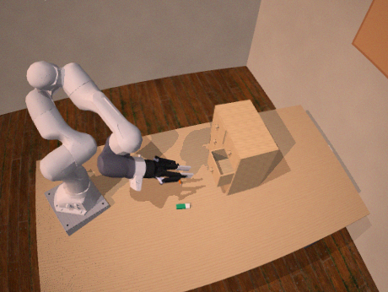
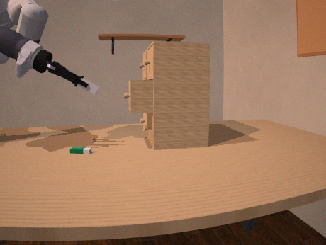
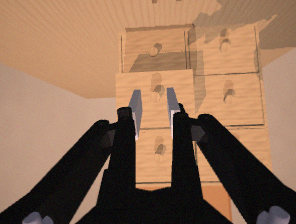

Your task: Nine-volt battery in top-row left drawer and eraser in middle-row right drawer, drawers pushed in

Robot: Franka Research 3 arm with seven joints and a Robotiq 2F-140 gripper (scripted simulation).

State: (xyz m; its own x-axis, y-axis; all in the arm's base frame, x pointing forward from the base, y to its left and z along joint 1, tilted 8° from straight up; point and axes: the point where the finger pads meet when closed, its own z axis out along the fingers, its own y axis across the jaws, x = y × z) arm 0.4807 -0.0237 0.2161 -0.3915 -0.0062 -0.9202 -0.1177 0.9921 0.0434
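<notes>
The small wooden chest (image 1: 240, 143) stands upright on the table, its drawer fronts facing my arm. The right drawer of the middle row (image 2: 141, 96) is pulled partly out and shows empty from above (image 1: 222, 161). The other drawers sit in. My gripper (image 1: 187, 170) hangs in the air a short way in front of that drawer's knob (image 2: 125, 95), fingers narrowly apart with nothing between them (image 3: 154, 105). The green and white eraser (image 1: 183, 206) lies on the table in front of the chest. A small dark thing with an orange end, apparently the battery (image 1: 180, 182), lies under my gripper.
A wall shelf (image 2: 142, 37) hangs behind the chest. An orange panel (image 2: 311, 28) is on the right wall. My arm's base (image 1: 76, 204) stands at the table's left.
</notes>
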